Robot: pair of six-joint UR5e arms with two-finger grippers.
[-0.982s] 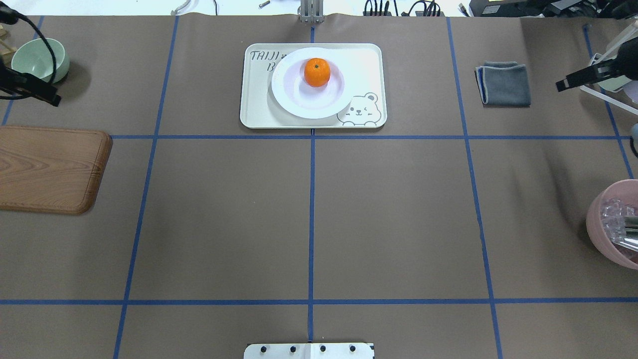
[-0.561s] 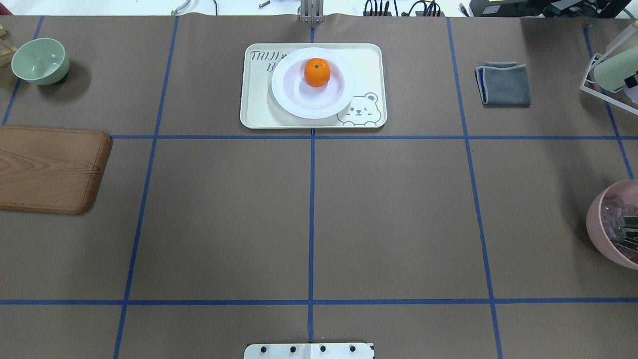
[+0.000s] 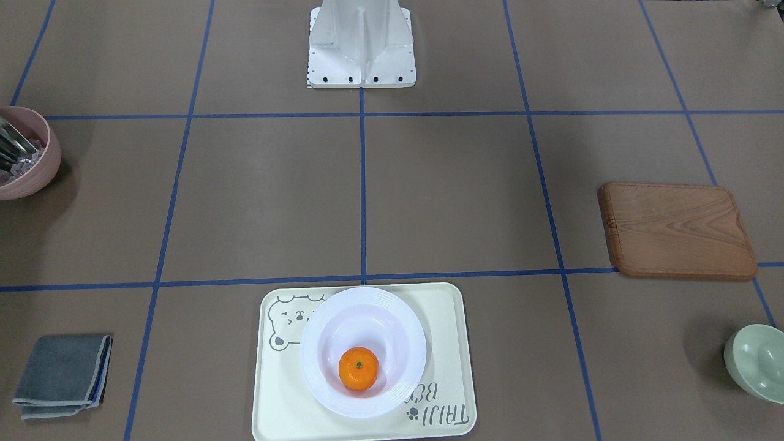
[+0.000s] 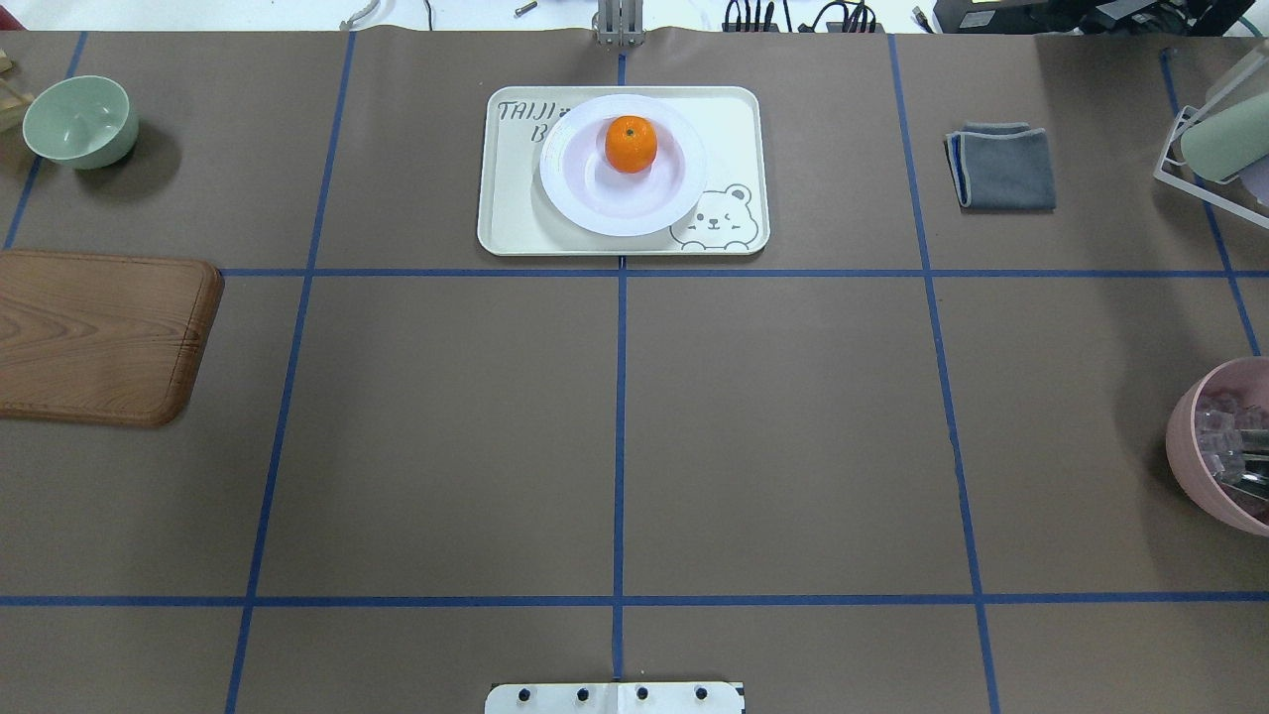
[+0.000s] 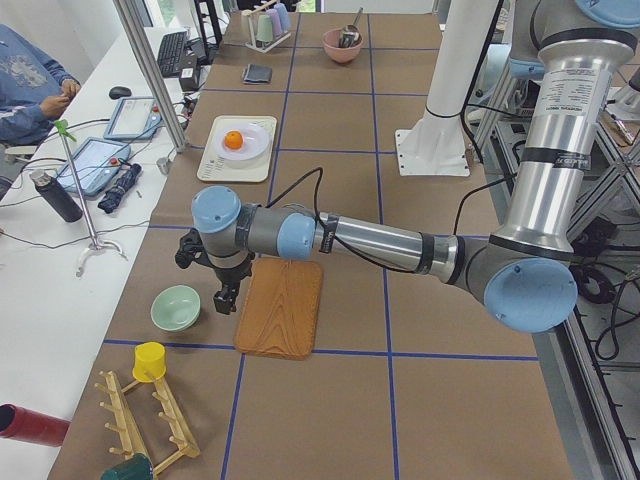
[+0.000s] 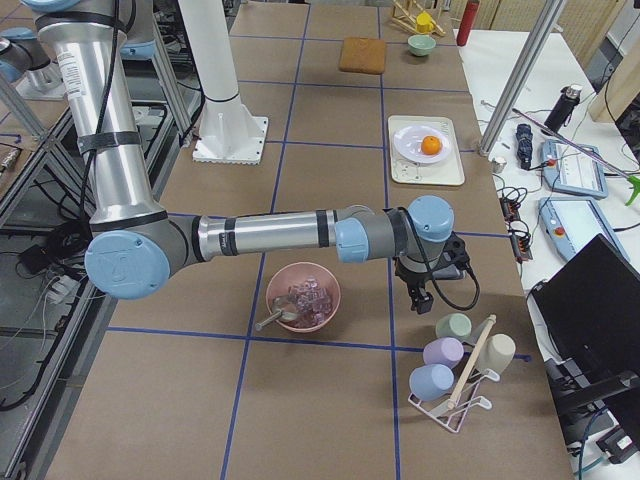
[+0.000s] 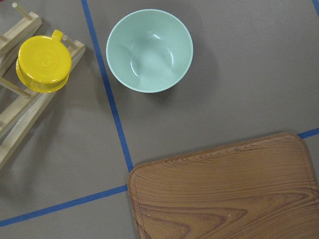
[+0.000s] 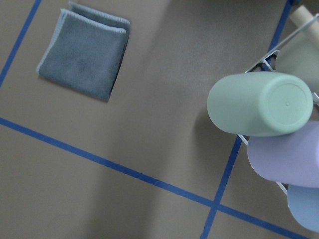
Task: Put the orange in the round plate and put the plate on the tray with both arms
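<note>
The orange (image 4: pixel 631 143) lies in the sunken centre of the white round plate (image 4: pixel 620 223), toward its far side. The plate rests on the cream tray (image 4: pixel 511 218) at the table's far middle; from the front view the orange (image 3: pixel 358 368), plate (image 3: pixel 367 318) and tray (image 3: pixel 447 331) read the same. My left gripper (image 5: pixel 222 298) shows only in the left side view, hanging above the table between a green bowl and a wooden board. My right gripper (image 6: pixel 418 297) shows only in the right side view, near the cup rack. Both are open.
A wooden board (image 4: pixel 94 337) and a pale green bowl (image 4: pixel 79 121) sit at the left. A grey cloth (image 4: pixel 1001 167), a cup rack (image 4: pixel 1214 149) and a pink bowl (image 4: pixel 1224 446) are at the right. A yellow cup (image 7: pixel 44 63) hangs on a wooden rack.
Both grippers, seen one second ago at the overhead view's left and right edges, have drawn outward and left that view. The orange, plate and tray have not moved.
</note>
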